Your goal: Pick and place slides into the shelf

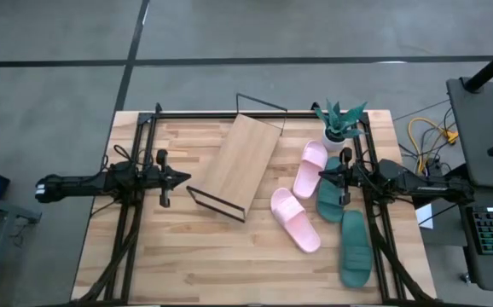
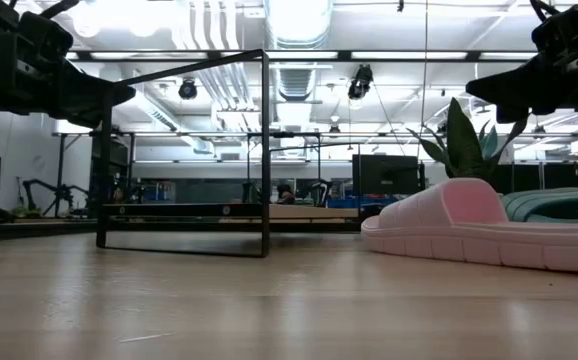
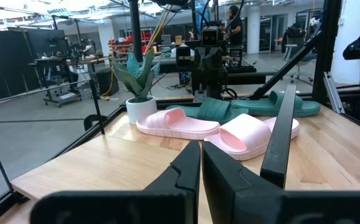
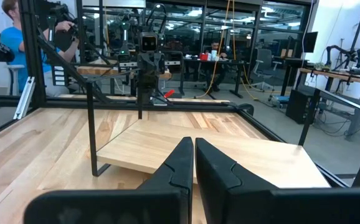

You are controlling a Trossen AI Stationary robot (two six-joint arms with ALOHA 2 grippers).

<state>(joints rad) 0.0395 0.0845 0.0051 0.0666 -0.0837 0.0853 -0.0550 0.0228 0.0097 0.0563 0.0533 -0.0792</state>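
The shelf (image 1: 236,164), a light-wood board in a thin black wire frame, lies askew at the table's middle and far side. Two pale pink slides (image 1: 310,168) (image 1: 295,219) lie flat on the tabletop right of it. Two dark teal slides (image 1: 330,199) (image 1: 355,247) lie further right, one partly under my right arm. My left gripper (image 1: 187,178) hovers shut at the table's left, pointing level toward the shelf. My right gripper (image 1: 321,176) hovers shut at the right, above the slides. In the left wrist view the pink slides (image 3: 179,122) (image 3: 251,134) lie ahead of the shut fingers.
A green potted plant (image 1: 340,126) stands at the far right corner beside the slides. Black frame rails (image 1: 131,213) (image 1: 379,222) run along both table sides. Bare tabletop (image 1: 212,256) lies near the front edge. A person in blue (image 4: 15,46) is beyond the table.
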